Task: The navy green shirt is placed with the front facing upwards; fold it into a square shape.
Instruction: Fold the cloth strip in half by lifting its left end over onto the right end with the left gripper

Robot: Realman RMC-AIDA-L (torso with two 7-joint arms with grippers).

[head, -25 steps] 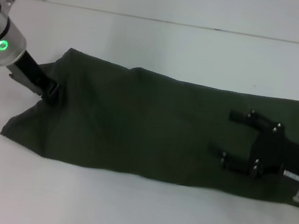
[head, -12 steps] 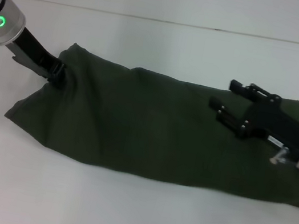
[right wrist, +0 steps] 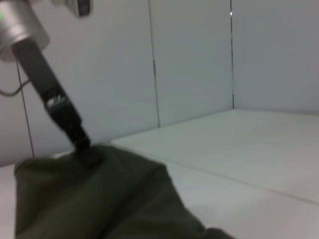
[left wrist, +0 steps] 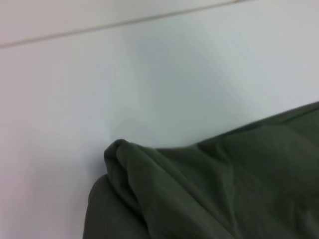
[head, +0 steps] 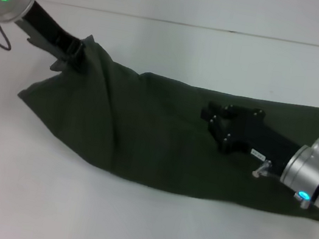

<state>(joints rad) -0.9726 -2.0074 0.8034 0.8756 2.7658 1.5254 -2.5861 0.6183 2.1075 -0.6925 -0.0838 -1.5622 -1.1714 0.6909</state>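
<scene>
The navy green shirt (head: 162, 138) is plain dark olive, no pattern showing. The surface (head: 140, 227) is white. My left claw (head: 72, 54) is black; my right claw (head: 223, 127) is black too.

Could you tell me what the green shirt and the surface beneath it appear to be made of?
The navy green shirt looks like soft matte woven or knit fabric, likely cotton: it drapes and creases where the left gripper lifts its corner. The table looks smooth, hard and white, perhaps laminate; its exact material is unclear.
</scene>
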